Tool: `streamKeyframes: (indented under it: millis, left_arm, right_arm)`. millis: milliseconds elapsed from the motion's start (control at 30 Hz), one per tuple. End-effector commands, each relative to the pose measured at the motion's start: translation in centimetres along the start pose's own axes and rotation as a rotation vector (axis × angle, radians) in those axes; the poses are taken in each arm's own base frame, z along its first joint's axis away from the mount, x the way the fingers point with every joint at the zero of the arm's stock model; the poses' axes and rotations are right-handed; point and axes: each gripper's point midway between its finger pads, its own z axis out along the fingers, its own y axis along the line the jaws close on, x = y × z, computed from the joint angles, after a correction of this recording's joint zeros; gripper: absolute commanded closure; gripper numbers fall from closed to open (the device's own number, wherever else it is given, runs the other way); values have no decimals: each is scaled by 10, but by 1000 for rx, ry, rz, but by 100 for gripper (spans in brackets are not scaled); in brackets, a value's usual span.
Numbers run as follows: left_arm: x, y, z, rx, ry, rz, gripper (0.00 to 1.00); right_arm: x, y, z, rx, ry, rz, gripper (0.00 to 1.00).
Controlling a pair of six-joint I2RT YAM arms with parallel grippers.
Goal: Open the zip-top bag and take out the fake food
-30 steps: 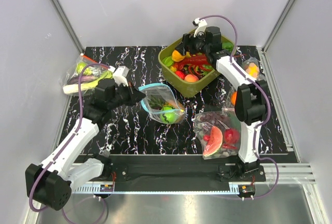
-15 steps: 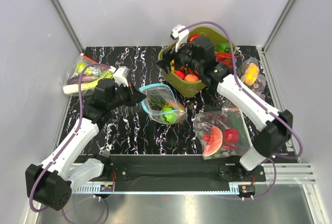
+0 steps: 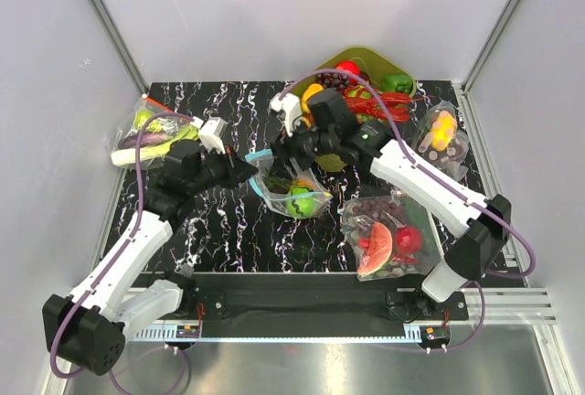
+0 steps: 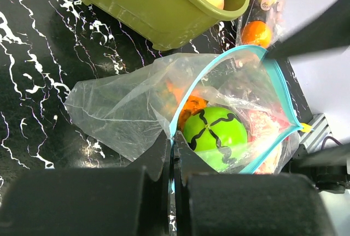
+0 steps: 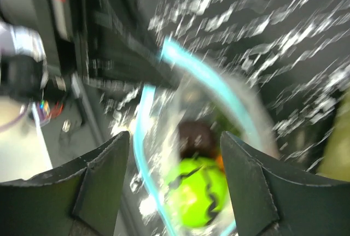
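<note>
The zip-top bag lies mid-table with its teal mouth gaping wide. Inside it sits fake food: a green ball, an orange piece and a dark purple round one. My left gripper is shut on the bag's rim at the near corner of the mouth, and in the top view the left gripper sits at the bag's left edge. My right gripper hovers open just over the mouth, the green ball showing between its fingers; from above the right gripper is over the bag's far rim.
An olive-green bin of toy food with a red lobster stands at the back. A bag with a watermelon slice lies front right. A small bag of yellow fruit lies far right. A vegetable bag lies far left.
My right arm has swung from over the bin leftwards to the bag's mouth, its jaws narrowing a little. The left arm has kept its hold and place.
</note>
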Motion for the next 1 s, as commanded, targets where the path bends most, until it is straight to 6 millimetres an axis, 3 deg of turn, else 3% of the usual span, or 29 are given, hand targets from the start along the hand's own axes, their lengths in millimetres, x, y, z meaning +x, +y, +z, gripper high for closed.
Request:
streamKeyframes:
  millis: [0,167,333,433,600,967]
  left_arm:
    - [-9,-11,-5,51,-41,41,100]
    - [-1,-18,-3,61,-22,67,100]
    - [8,-20,-3,-25,-16,158,100]
    - [10,-20,-3,-39,-14,169,100]
    - [14,-26,-2,-26,-3,182,100]
    - [28,-36,0,-7,27,209,100]
  right_arm:
    - [26,19,-2,-14,142,34,27]
    - [56,7,2,121,254,78,28]
    - [75,-16,3,377,325,121,26]
    - [98,-18,2,482,392,112,25]
    - [119,-8,11,493,403,177,25]
    - [154,11,4,580,472,219,25]
